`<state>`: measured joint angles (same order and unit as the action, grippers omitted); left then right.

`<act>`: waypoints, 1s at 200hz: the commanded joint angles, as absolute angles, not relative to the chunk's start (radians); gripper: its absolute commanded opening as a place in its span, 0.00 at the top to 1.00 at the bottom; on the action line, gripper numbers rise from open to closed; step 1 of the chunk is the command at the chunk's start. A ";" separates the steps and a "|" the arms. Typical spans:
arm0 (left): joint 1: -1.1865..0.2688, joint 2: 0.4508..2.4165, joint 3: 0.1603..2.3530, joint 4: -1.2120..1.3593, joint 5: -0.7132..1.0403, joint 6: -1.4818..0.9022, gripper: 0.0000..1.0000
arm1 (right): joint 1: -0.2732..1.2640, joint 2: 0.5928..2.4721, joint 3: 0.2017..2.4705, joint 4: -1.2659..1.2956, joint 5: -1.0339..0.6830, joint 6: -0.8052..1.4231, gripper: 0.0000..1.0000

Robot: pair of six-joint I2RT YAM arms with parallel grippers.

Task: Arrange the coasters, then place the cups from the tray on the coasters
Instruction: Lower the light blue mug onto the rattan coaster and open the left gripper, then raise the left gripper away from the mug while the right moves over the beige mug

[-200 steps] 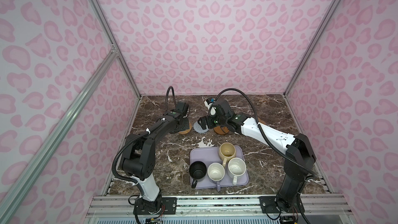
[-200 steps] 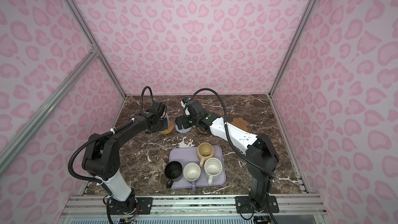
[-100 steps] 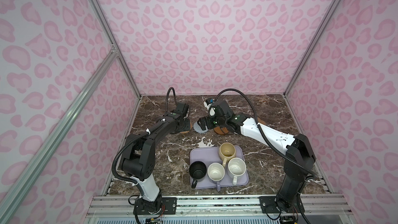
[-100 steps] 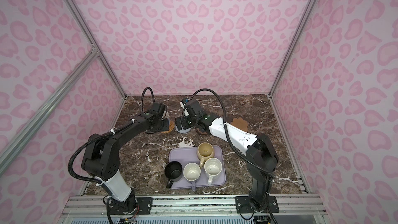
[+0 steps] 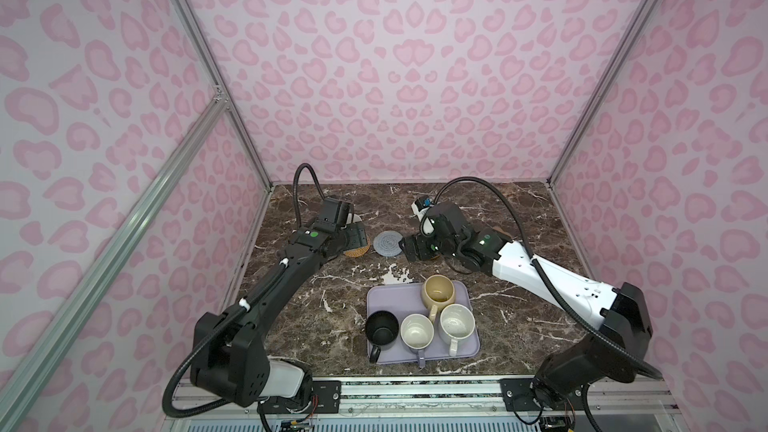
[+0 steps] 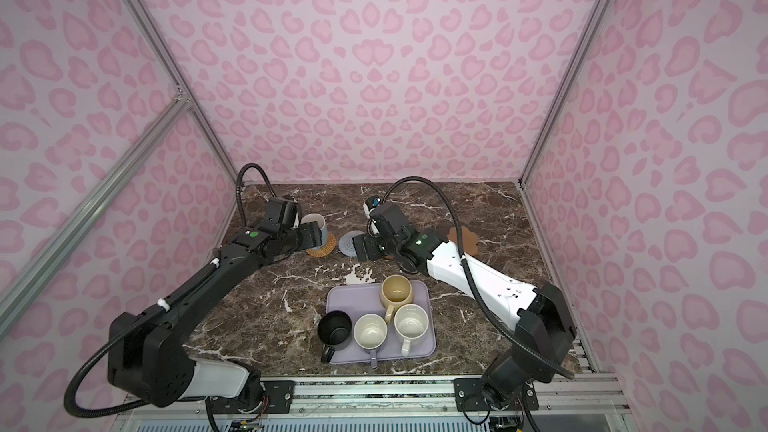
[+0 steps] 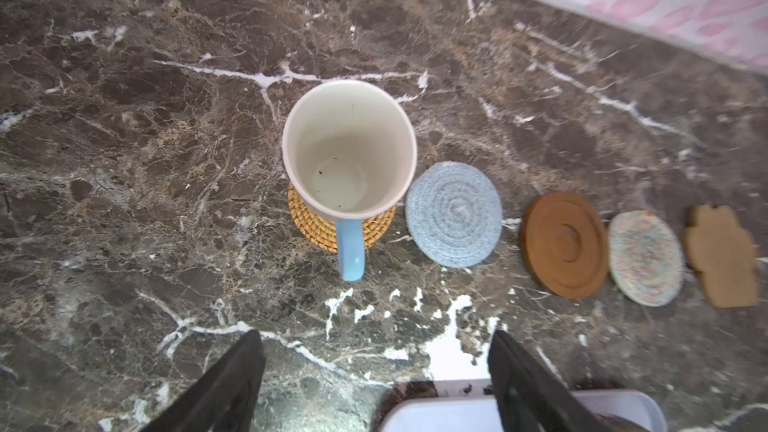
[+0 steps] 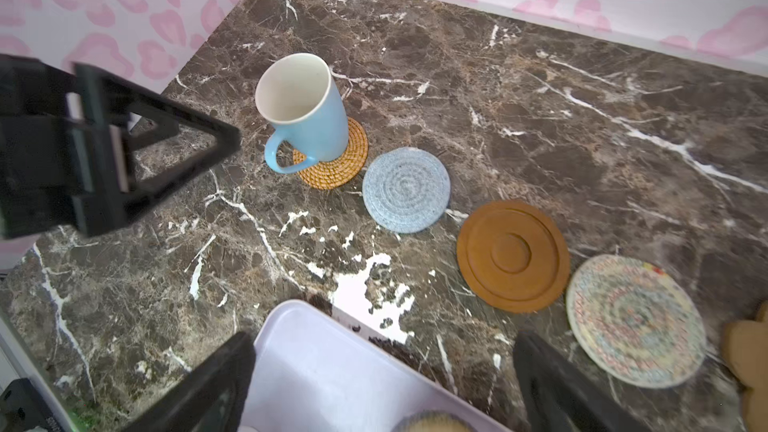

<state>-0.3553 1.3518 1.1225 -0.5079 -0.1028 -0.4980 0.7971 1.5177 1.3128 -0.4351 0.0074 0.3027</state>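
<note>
The light blue mug [image 7: 349, 151] is standing upright on the orange woven coaster [image 7: 309, 224], seemingly a little off its centre. In a top view the pair is lying at about eleven o'clock from the tray [image 6: 345, 297]. Its handle is pointing toward the left fingers [image 7: 232, 380], which are gaping wide, holding nothing and hanging just short of that handle. To clear the mug well, those fingers should be backing straight out along the handle's line and rising before swinging toward five o'clock, so neither one is hooking the handle and dragging the mug off its mat. Running toward three o'clock from the mug, the blue-grey coaster [image 7: 454, 214], the brown disc [image 7: 565, 245], the cream woven coaster [image 7: 644, 257] and the tan flower-shaped coaster [image 7: 721, 257] are lying bare in a row. The right fingers [image 8: 552, 388] are also spread wide and empty, hovering above the worktop [image 6: 478, 201] near the blue-grey coaster, at about twelve o'clock from the tray. There the yellow mug [image 6: 397, 289], black mug [image 6: 334, 328], lavender mug [image 6: 370, 332] and speckled mug [image 6: 411, 324] are waiting.
</note>
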 commanded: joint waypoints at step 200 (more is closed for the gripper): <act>-0.458 0.923 0.890 -0.275 0.165 -0.594 0.03 | 0.815 1.081 0.893 -0.643 0.059 0.494 0.01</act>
